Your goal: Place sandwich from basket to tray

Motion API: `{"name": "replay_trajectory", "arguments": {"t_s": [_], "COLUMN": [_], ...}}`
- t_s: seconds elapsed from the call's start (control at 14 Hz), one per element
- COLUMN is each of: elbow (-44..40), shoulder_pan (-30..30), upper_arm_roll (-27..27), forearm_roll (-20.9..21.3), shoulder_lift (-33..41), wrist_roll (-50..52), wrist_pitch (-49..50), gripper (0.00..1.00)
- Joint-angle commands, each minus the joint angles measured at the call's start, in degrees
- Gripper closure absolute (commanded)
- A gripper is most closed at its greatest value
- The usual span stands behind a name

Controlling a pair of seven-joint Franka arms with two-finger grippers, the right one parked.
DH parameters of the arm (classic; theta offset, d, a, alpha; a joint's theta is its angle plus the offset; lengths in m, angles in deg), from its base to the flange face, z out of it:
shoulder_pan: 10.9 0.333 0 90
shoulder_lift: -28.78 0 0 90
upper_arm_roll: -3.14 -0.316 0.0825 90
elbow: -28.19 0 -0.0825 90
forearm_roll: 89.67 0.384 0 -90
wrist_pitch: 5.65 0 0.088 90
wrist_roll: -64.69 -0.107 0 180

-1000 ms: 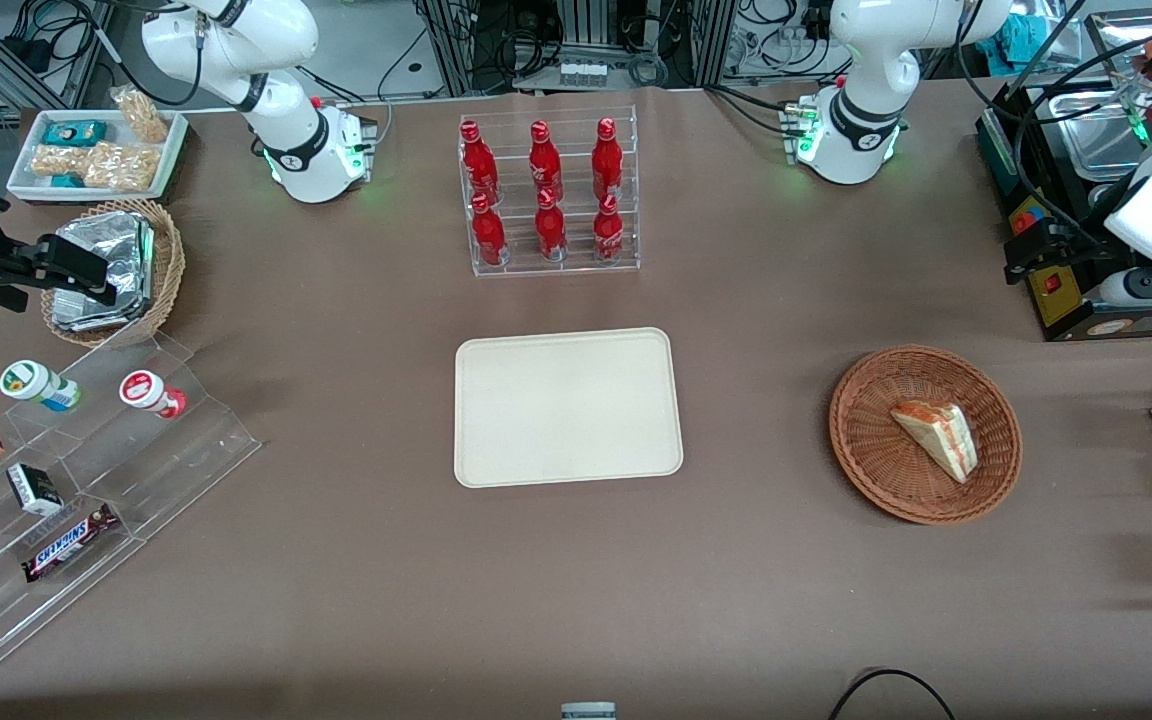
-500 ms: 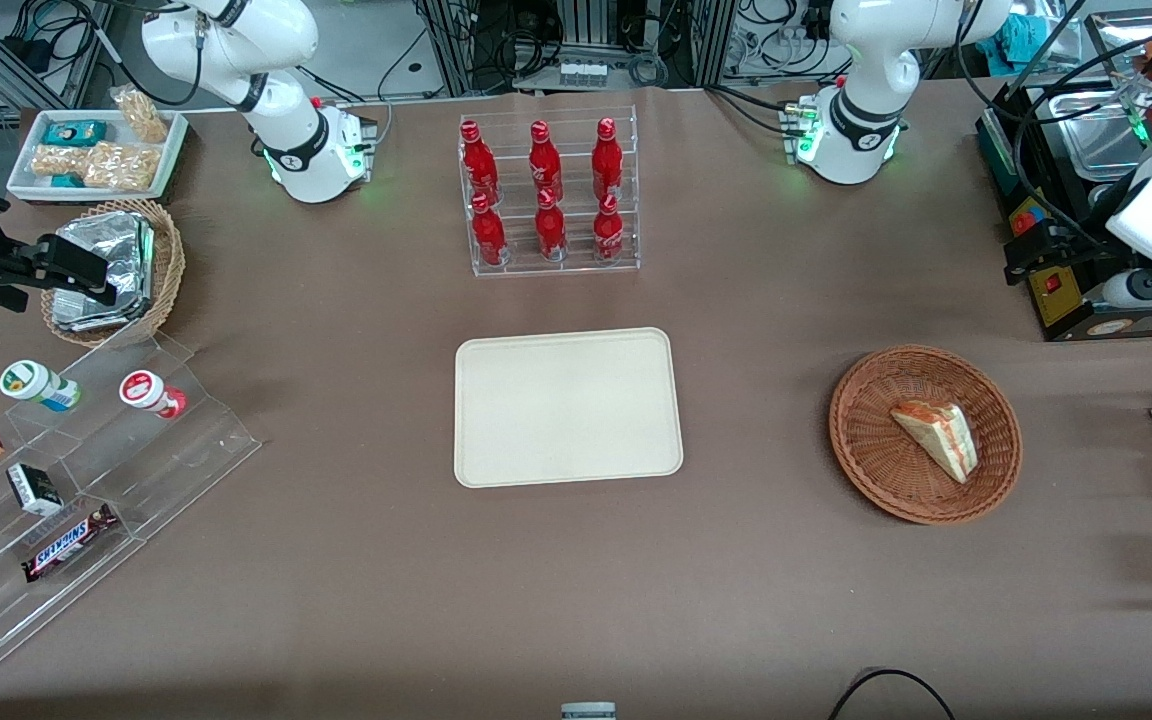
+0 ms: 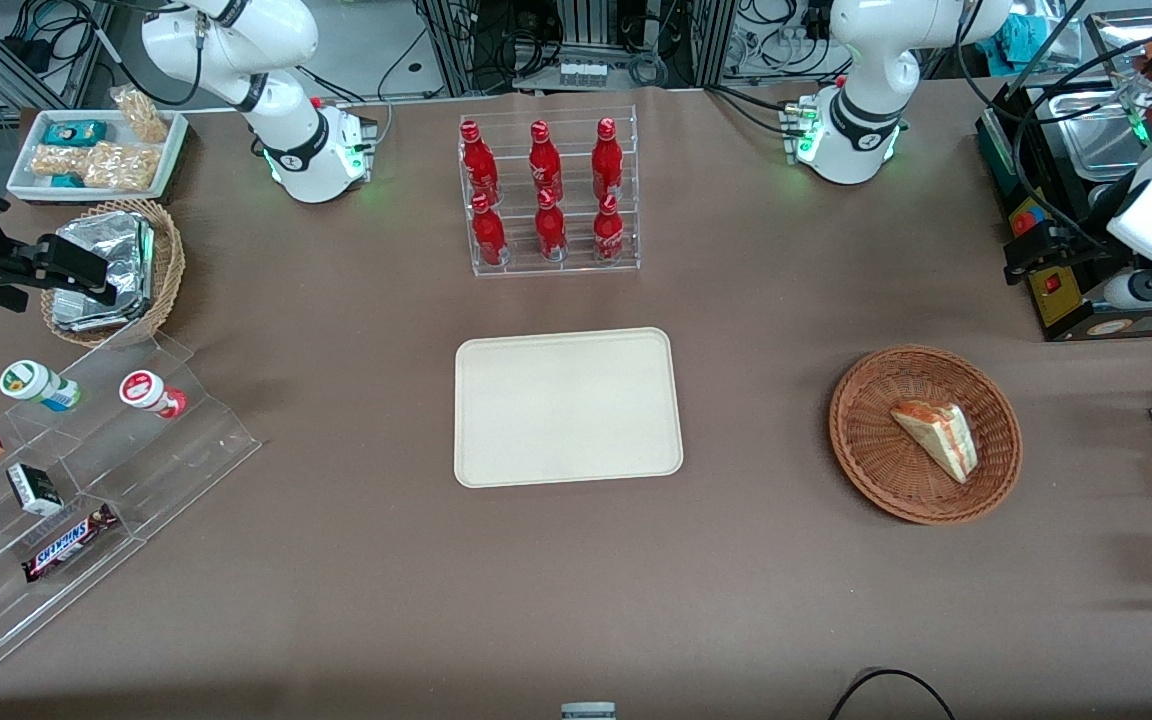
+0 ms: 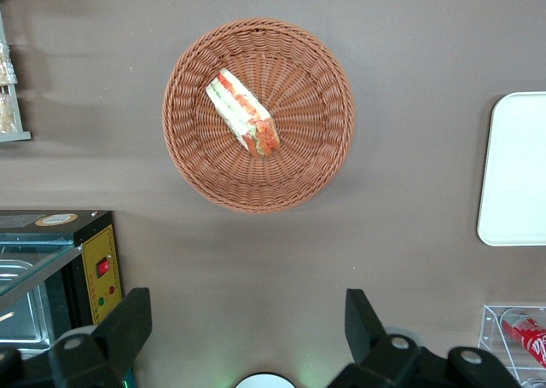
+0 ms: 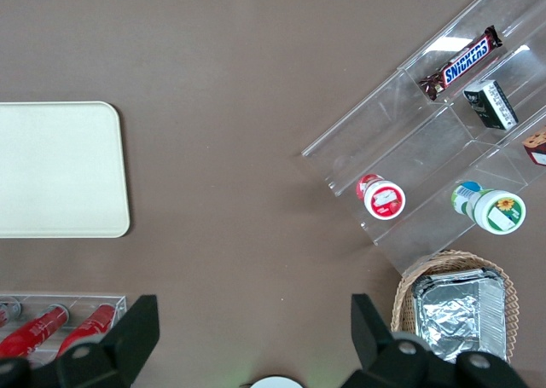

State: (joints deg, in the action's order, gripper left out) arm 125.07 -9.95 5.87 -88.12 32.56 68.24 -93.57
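Note:
The sandwich (image 3: pixel 938 439), a white bread wedge with red-orange and green filling, lies in the round reddish-brown wicker basket (image 3: pixel 861 440). Both show in the left wrist view, the sandwich (image 4: pixel 243 113) inside the basket (image 4: pixel 316 162). The cream tray (image 3: pixel 568 407) lies bare at the table's middle, and its edge shows in the left wrist view (image 4: pixel 516 170). My left gripper (image 3: pixel 1036 255) hangs high above the table, farther from the front camera than the basket. It is open and empty (image 4: pixel 247 315), with its fingers (image 4: pixel 128 320) wide apart.
A clear rack of red bottles (image 3: pixel 548 195) stands farther from the camera than the tray. A black control box (image 3: pixel 1066 280) sits under my arm. A tan basket of foil packets (image 3: pixel 111 270) and clear snack shelves (image 3: pixel 86 480) lie toward the parked arm's end.

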Motion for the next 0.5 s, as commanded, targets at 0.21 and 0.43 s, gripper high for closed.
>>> {"name": "replay_trajectory", "arguments": {"t_s": [0.21, 0.43], "elbow": [4.45, 7.97], "shoulder_pan": [0.54, 0.63], "upper_arm_roll": [-0.1, -0.18], "forearm_roll": [0.29, 0.38], "shoulder_lift": [-4.21, -9.13], "wrist_roll": [0.76, 0.68], "wrist_pitch": [-3.63, -13.21], "gripper": [0.0, 0.0]}}
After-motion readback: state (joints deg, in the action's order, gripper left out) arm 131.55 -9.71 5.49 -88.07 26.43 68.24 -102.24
